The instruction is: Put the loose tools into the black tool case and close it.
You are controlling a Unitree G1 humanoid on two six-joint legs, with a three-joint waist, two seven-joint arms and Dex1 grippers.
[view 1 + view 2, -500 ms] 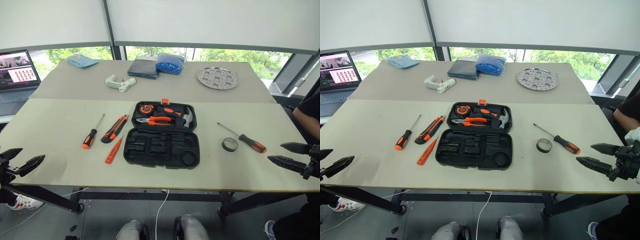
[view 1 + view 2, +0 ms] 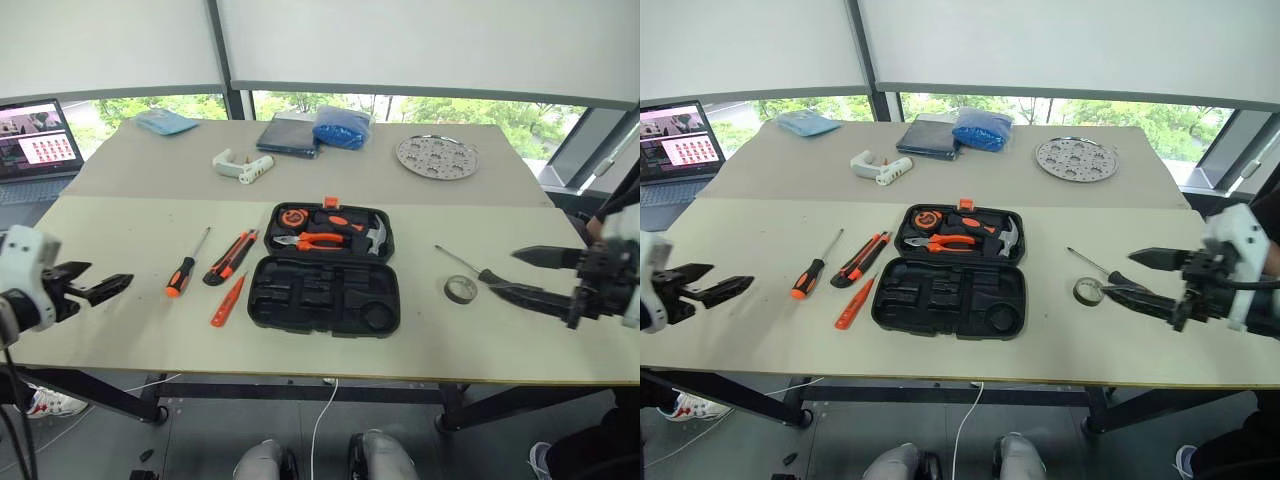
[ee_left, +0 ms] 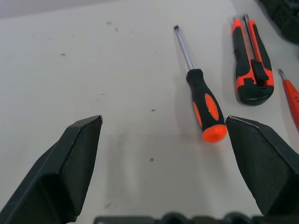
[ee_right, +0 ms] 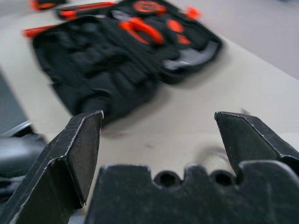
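Both hands have come up and inward over the desk since a moment ago, fingers apart and empty, so collecting looks about to begin. The black tool case lies open mid-desk; the left hand sits left of a screwdriver, utility knife and tester screwdriver. The right hand hangs just right of the tape roll, over the second screwdriver.

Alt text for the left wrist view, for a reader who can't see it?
The open left gripper hovers over a pale table, its fingers empty. Ahead lie an orange-and-black screwdriver and a utility knife.
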